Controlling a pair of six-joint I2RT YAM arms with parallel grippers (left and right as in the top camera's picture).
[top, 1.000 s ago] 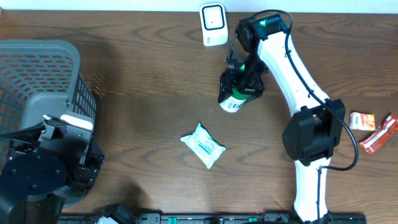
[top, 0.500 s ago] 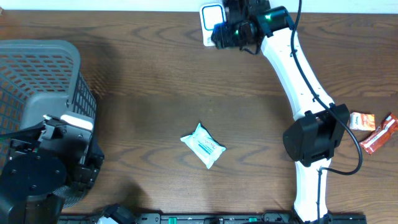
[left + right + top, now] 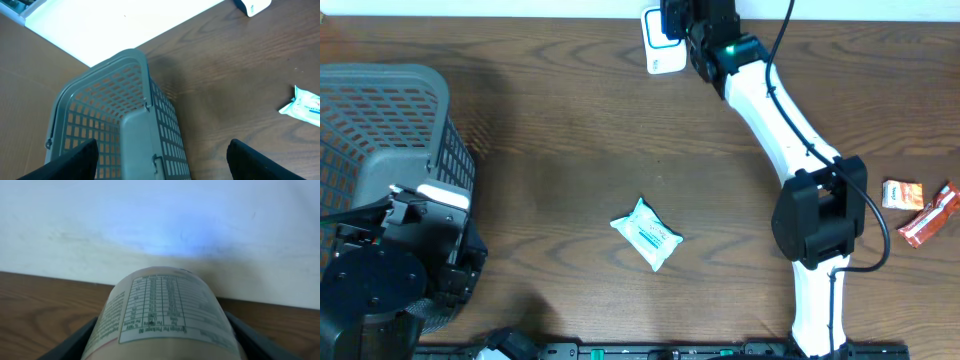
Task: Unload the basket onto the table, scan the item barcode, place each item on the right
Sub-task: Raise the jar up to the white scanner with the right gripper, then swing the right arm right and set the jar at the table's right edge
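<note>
Clamping the bottle in the right claw, gripped on both flanks, up at the far edge of the table by the wall. Hovering just beside the scanner, on its right in the overhead view, close but impossible to say whether touching. Pointing the bottle's long axis straight out from the claw toward the wall, nutrition panel turned up to the wrist camera, no barcode to be seen there. Probably calls for a roll or a swing to bring the code round to the scanner's face. Hanging the left claw spread wide and empty over the basket, well apart from all this, so clearly right-arm work. Counting up: one bottle, one scanner, one basket, one wipes packet mid-table, two snack packets at the right edge.
</note>
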